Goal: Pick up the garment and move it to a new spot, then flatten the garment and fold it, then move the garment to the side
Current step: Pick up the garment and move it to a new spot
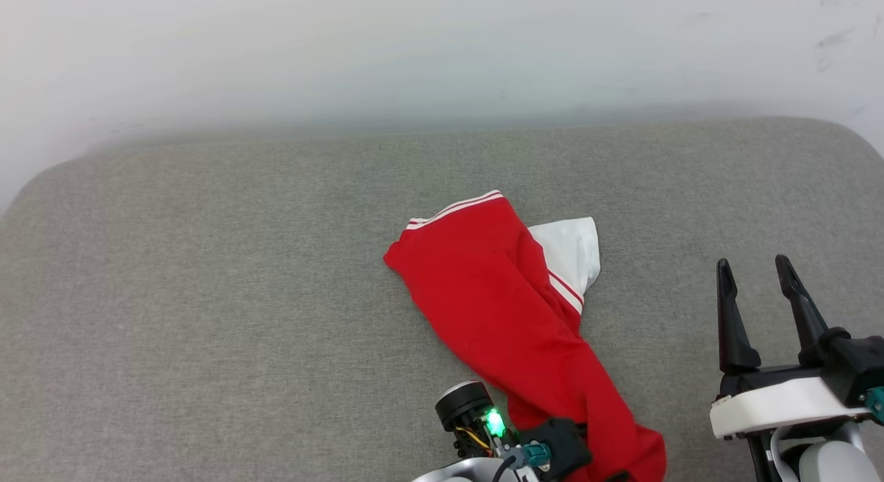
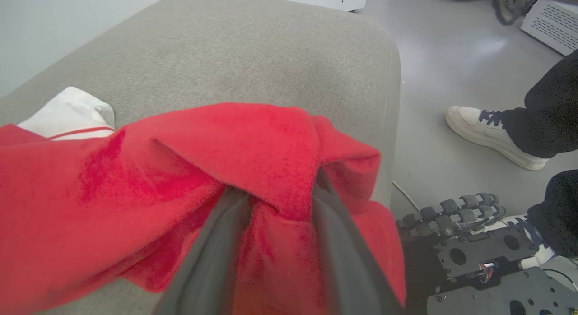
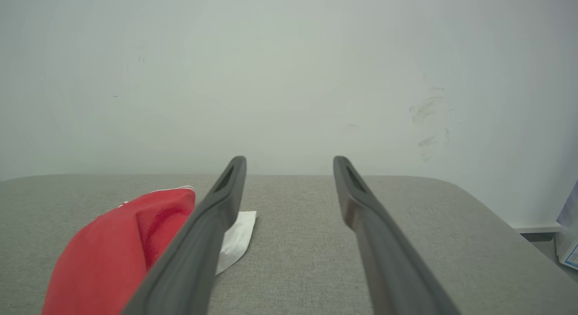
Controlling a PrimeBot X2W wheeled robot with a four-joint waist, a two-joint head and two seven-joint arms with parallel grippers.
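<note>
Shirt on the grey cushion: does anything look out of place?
Yes. The red shirt lies twisted in a crumpled strip, not flat, one white sleeve poking out sideways, and its near end is draped over the left gripper.

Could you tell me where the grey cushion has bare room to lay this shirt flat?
Widest: from the garment leftward to the cushion edge. Also the far strip along the wall. Narrower: between the white sleeve and the right gripper. Crowded at the near edge, around the left gripper.
</note>
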